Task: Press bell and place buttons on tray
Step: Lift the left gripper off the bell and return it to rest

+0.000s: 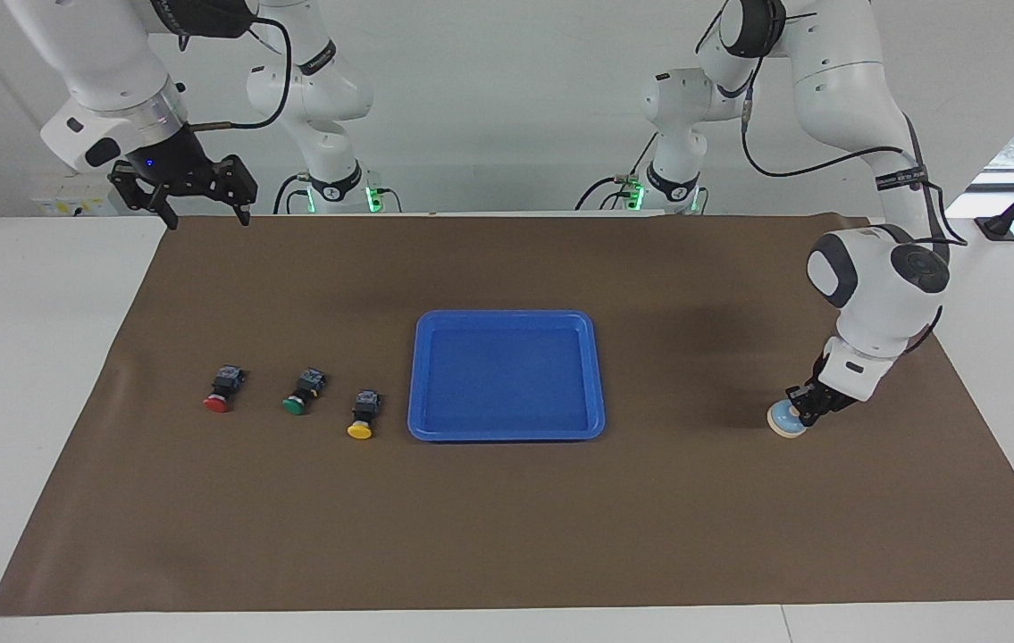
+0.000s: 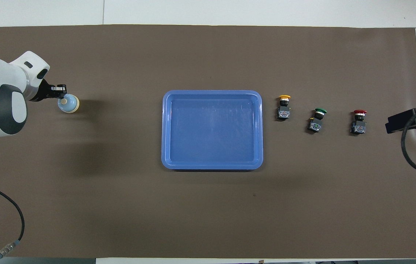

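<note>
With its fingers pinched together to make one blunt tip, the left gripper [image 1: 800,413] presses on the bell [image 1: 786,421] at its end of the mat, while the right gripper [image 1: 194,189] waits spread wide, holding nothing.

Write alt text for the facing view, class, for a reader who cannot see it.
The left hand, shut, rests on the bell at its end of the table. Red, green and yellow buttons lie beside the bare blue tray; the open right hand waits.
</note>
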Controlling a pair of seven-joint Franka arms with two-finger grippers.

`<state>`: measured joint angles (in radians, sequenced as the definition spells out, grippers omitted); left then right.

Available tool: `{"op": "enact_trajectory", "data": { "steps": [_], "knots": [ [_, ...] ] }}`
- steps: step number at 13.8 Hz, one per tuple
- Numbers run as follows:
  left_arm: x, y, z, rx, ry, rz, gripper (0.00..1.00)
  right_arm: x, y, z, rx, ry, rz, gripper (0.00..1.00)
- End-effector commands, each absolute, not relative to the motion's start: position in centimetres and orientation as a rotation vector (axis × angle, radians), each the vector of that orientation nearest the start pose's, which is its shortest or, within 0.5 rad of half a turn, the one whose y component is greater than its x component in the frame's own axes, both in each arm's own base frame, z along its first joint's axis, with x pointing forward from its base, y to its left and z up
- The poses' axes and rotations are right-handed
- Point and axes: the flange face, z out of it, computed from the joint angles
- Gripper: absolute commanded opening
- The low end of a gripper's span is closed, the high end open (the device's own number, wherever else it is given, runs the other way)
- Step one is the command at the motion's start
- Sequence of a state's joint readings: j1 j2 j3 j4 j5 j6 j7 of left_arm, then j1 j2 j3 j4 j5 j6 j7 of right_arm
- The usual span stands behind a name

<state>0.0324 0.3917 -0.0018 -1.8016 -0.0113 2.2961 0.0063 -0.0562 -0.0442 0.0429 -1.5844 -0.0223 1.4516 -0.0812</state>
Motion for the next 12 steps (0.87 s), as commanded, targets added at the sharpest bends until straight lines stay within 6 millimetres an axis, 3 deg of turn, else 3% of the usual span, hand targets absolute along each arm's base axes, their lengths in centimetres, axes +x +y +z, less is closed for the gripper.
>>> {"op": "enact_trajectory", "data": {
  "steps": [1, 4, 5, 7, 9, 10, 12],
  "knots": [
    [65.7, 3.5, 39.9, -3.150, -0.082, -0.071, 0.00, 52.6, -1.7, 63.3, -3.160, -0.113, 0.153, 1.00],
    [62.6, 3.5, 48.5, -3.152, -0.085, -0.006, 0.00, 52.6, -1.5, 63.4, -3.160, -0.115, 0.151, 1.00],
    [61.2, 3.2, 51.2, -3.152, -0.080, -0.013, 0.25, 52.6, -1.4, 63.4, -3.161, -0.120, 0.151, 1.00],
    [58.5, 2.9, 55.8, -3.153, -0.073, -0.017, 0.65, 52.6, -1.3, 63.4, -3.160, -0.122, 0.153, 1.00],
    [55.8, 2.1, 59.5, -3.153, -0.055, -0.022, 0.93, 52.5, -1.5, 63.4, -3.160, -0.120, 0.153, 1.00],
    [54.9, 1.6, 60.8, -3.153, -0.052, -0.032, 1.00, 52.5, -1.5, 63.4, -3.160, -0.117, 0.153, 1.00],
    [53.1, 1.0, 62.2, -3.154, -0.037, 0.026, 1.00, 52.5, -1.6, 63.4, -3.160, -0.110, 0.156, 1.00]
  ]
}}
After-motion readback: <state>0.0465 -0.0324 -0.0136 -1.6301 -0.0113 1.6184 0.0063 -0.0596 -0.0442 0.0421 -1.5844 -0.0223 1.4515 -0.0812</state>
